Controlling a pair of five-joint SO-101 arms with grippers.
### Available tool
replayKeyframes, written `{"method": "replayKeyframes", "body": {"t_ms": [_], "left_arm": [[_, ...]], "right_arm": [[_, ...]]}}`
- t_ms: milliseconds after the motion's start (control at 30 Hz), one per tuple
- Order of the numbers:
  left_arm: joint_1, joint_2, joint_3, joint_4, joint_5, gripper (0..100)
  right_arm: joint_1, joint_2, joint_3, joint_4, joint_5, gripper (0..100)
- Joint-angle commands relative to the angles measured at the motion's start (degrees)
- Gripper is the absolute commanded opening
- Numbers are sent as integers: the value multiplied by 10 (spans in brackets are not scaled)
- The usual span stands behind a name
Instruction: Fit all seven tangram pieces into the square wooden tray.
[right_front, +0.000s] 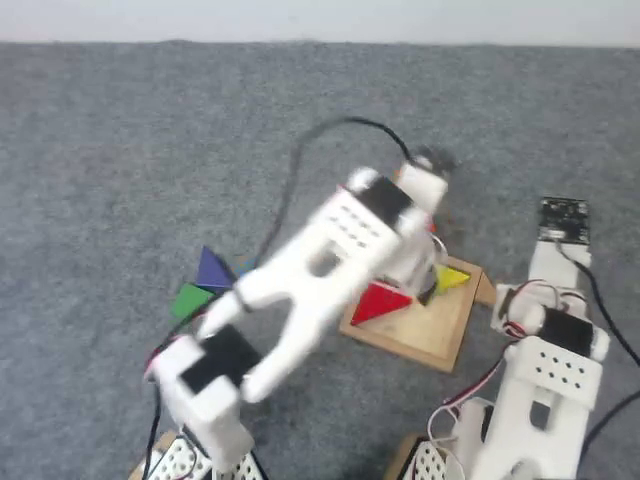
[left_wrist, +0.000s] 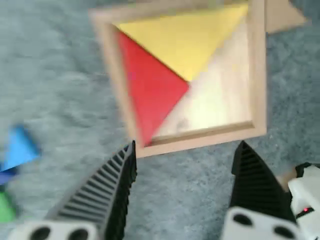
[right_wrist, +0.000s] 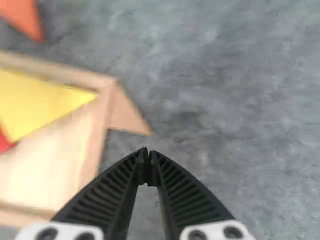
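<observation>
- Here, a grey bench (right_front: 120, 150) carries everything.
- The left arm (right_front: 330, 260) stretches from the near left corner out over the tray. The left end effector (left_wrist: 188, 146) is spread wide above the inside of the tray, by the red and yellow triangles.
- The right arm (right_front: 545, 370) stands by the near right corner. The right end effector (right_wrist: 148, 152) is pressed together, pinching nothing, over the bench beside the tray's corner.
- The tray (right_front: 440, 335) lies flat toward the near edge, right of the middle, with part of its floor bare.
- The red triangle (left_wrist: 150, 85) and yellow triangle (left_wrist: 190, 37) lie inside the tray, touching along one side, each against a tray wall.
- The tan triangle (right_wrist: 127, 117) lies on the bench, touching the tray's outer corner.
- The blue triangle (right_front: 212, 268) and green piece (right_front: 190, 298) sit close together on the bench, left of the tray and apart from it.
- The orange piece (right_wrist: 22, 17) lies on the bench beyond the tray.
</observation>
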Motion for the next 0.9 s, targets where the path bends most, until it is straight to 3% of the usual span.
{"method": "replayKeyframes", "body": {"t_ms": [0,200,333,533,700,867], "left_arm": [[-140,-125,17,3,-47,297],[-378,-234,136,-45,-170,297],[-471,-276,285,-127,-209,297],[-536,-359,506,-273,-251,297],[-562,-433,622,-338,-305,297],[-564,-462,695,-385,-309,297]], "right_arm": [[-71,-9,-4,1,5,32],[-153,-9,31,-20,-55,146],[-163,-9,44,-41,-124,151],[-165,-9,76,-78,-140,147],[-138,31,81,-122,-179,108],[-109,140,48,-128,-181,110]]}}
